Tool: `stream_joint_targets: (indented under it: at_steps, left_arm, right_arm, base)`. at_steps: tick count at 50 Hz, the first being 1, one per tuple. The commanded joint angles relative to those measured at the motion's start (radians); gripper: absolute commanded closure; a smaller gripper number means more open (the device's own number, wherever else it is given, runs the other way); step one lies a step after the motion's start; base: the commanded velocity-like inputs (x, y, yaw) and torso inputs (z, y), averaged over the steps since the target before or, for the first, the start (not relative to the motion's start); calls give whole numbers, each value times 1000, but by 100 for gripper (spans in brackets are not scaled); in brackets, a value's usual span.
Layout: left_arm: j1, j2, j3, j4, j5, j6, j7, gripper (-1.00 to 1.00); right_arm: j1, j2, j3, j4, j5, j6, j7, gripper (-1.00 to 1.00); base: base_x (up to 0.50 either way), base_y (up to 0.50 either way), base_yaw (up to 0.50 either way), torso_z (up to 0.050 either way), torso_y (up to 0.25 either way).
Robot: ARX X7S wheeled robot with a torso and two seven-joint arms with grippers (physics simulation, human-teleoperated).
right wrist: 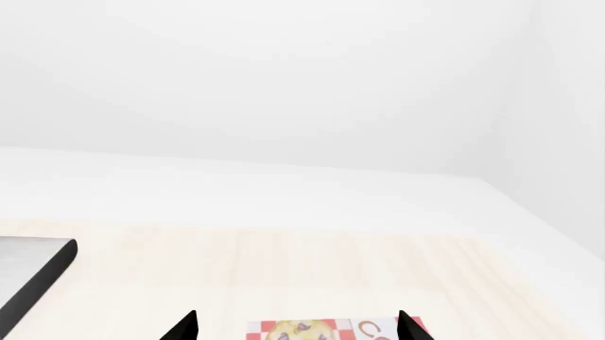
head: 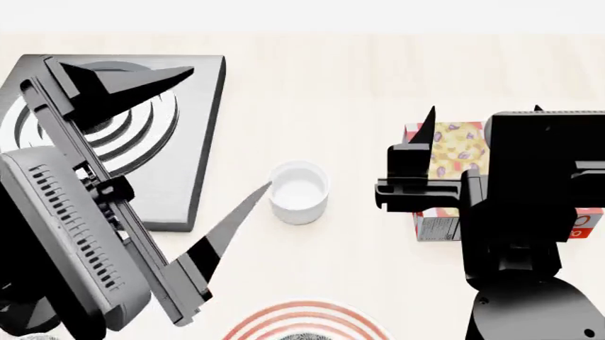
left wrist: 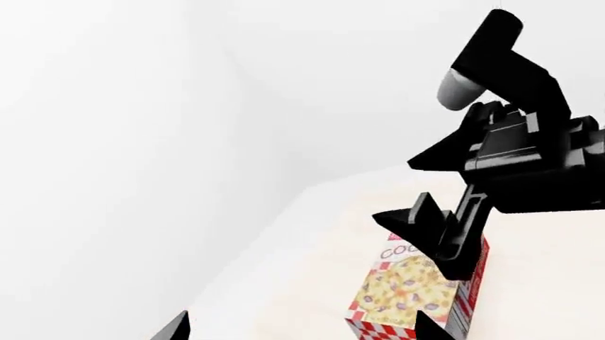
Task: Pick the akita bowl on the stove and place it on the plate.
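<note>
The stove lies at the far left of the table, and my left arm covers much of it. No akita bowl shows on the part of its ringed burner that I can see. The plate with red rings is cut by the near edge; a speckled grey sliver inside its rings could be an akita bowl. My left gripper hangs open and empty above the stove's right edge. My right gripper is open and empty over a cookie box.
A small plain white cup stands between the stove and the box. The red-checked cookie box lies at the right under my right gripper. A stove corner shows in the right wrist view. White walls stand behind the table.
</note>
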Motion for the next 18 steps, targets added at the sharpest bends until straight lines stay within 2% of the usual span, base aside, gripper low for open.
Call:
stream_joint_targets:
  at_steps: [1, 18]
  left_arm:
    - [13, -3, -74, -11, -61, -2, -20, -100]
    - [29, -1, -170, -23, -128, 1, -64, -100]
  right_arm:
    - [-1, 2, -4, 5, -1, -8, 0, -100]
    - [0, 5, -6, 1, 5, -3, 5, -100]
  base:
    - [0, 0, 0, 0, 0]
    - [0, 0, 0, 0, 0]
